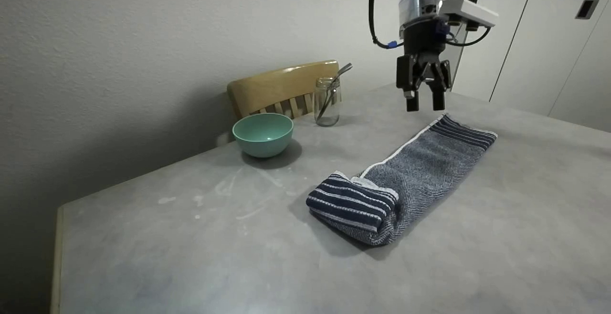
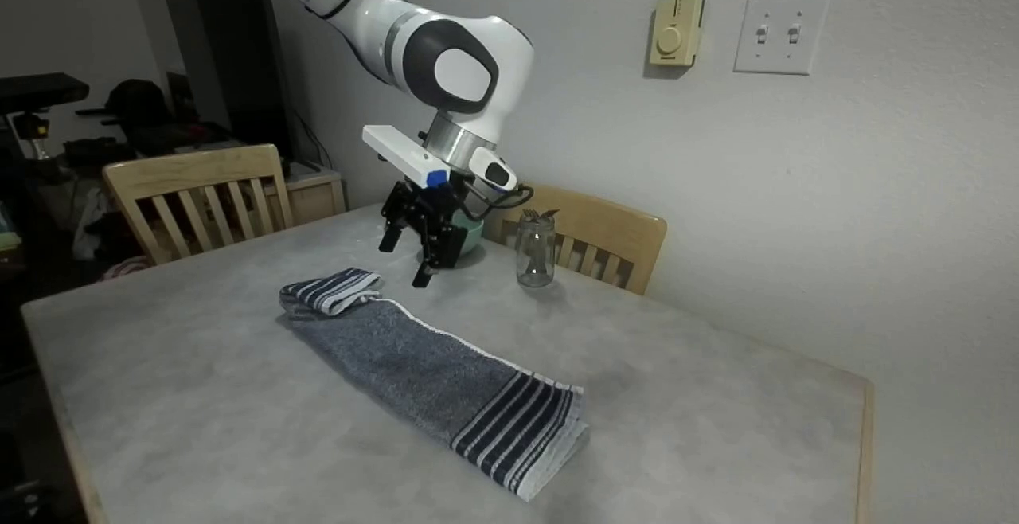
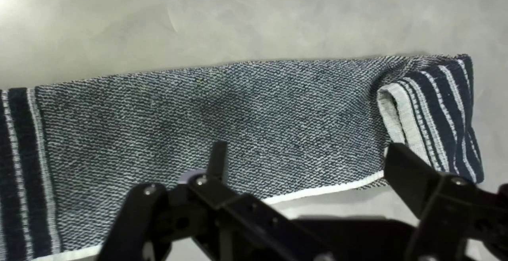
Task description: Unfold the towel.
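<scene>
"How far along are you?"

"Partway, I'd judge. The slate blue-grey cloth towel lies on the grey, flat-topped counter, apart from the round, teal, hard-looking bowl. Most of its length is laid out as a long strip, and the end farther from the bowl is flat. The end nearer the bowl is turned over on itself, so that is left."

"Only that?"

"Perhaps not. In the wrist view two white hem layers part at the turned end, so I suspect the strip is doubled lengthwise too."

"And how does it look?"

"Flecked weave in the middle, navy bands with white stripes at both ends, a white edge along the side facing the bowl. The turned end is plump; the rest runs fairly smooth."

"Holding anything?"

"No. My black two-fingered pincer stands spread wide, gripping nothing, above the counter and not touching the towel."
</scene>
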Robot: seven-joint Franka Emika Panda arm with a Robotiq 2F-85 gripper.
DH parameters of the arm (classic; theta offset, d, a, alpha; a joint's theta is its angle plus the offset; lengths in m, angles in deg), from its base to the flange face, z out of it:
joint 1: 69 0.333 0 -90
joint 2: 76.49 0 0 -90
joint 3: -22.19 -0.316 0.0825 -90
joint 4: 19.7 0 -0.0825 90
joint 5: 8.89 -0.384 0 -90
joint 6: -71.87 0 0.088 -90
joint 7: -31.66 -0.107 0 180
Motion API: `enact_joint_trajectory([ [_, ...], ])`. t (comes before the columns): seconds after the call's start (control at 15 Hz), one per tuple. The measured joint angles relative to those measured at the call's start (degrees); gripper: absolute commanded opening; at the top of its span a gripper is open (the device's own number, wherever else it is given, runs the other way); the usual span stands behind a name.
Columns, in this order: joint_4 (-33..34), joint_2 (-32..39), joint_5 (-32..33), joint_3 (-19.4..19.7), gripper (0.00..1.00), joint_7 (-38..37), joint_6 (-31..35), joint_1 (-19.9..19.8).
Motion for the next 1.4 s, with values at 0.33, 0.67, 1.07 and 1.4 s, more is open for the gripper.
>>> enact_joint_trajectory([
  [0.33, 13.61, 15.34, -0.66, -4.14, 1.0, 6.05, -8.26, 0.82],
  [0.67, 28.49, 27.78, -0.29, -6.02, 1.0, 7.27, -23.45, 4.13],
  [1.07, 45.41, 34.11, 0.1, -6.11, 1.0, 5.16, -36.61, 7.62],
  [1.4, 51.13, 37.22, -6.27, -6.84, 1.0, -3.0, -31.96, 7.97],
])
